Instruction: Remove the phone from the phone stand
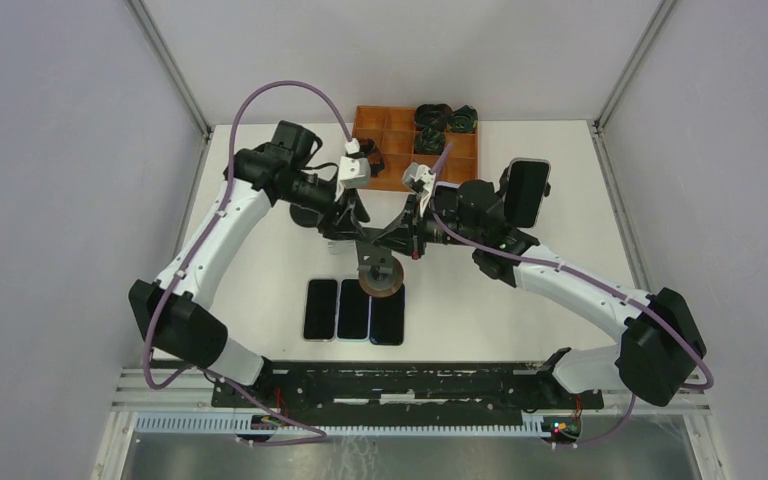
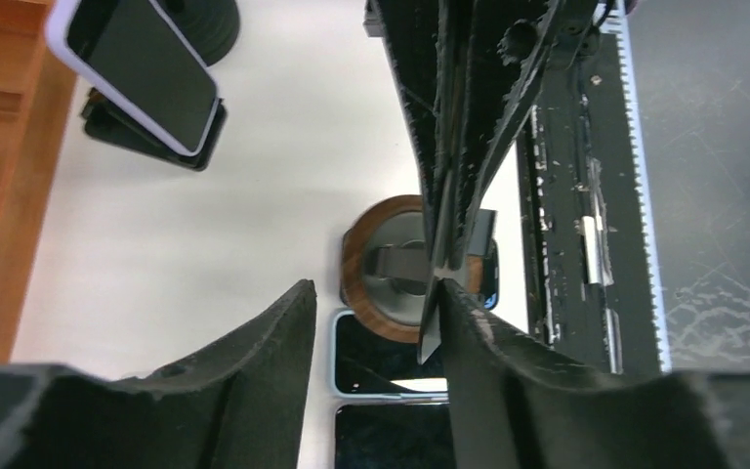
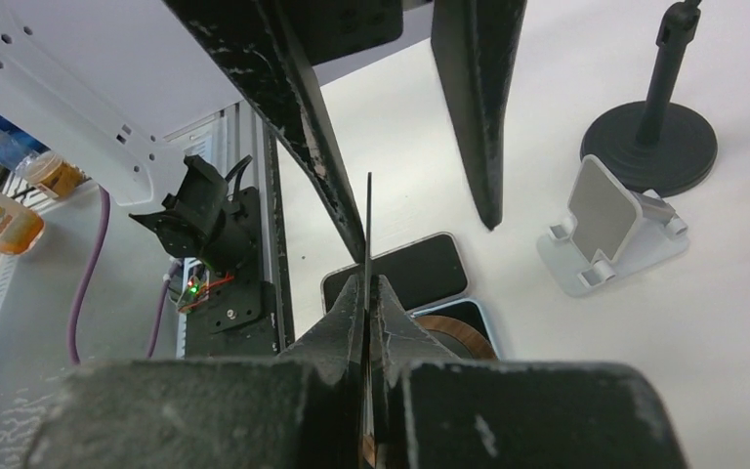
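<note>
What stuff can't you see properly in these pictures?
- Right wrist view: the thin dark sheet in the right jaws shows only its edge; can't tell if it's a phone.
- Top view: the arms partly cover the round stand.
- Left wrist view: the flat phones are cut off by the bottom edge and left jaws.
- Top view: the black things in the tray are too small to name.

White table, pale grey walls, aluminium corner posts, soft even light
</note>
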`<action>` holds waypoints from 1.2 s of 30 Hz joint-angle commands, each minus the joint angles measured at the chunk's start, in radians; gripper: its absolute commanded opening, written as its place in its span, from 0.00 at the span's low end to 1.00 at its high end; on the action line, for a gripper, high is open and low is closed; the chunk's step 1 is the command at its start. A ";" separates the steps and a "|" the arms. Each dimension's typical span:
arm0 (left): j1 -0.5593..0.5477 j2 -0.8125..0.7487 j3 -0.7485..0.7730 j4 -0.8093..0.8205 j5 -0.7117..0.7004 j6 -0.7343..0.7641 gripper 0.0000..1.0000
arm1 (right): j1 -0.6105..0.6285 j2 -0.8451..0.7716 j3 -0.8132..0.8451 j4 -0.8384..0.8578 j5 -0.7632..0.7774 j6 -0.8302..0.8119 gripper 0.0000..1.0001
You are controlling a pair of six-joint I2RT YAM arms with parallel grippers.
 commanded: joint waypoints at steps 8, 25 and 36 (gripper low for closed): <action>-0.043 0.172 0.157 -0.163 -0.029 0.097 0.02 | 0.005 -0.050 0.013 0.054 0.050 -0.075 0.37; -0.034 0.533 0.474 0.005 -0.132 0.073 0.02 | -0.060 -0.560 -0.240 -0.328 0.501 -0.003 0.96; 0.006 0.644 0.544 0.027 -0.207 0.119 0.02 | -0.061 -0.813 -0.256 -0.639 0.583 0.104 0.98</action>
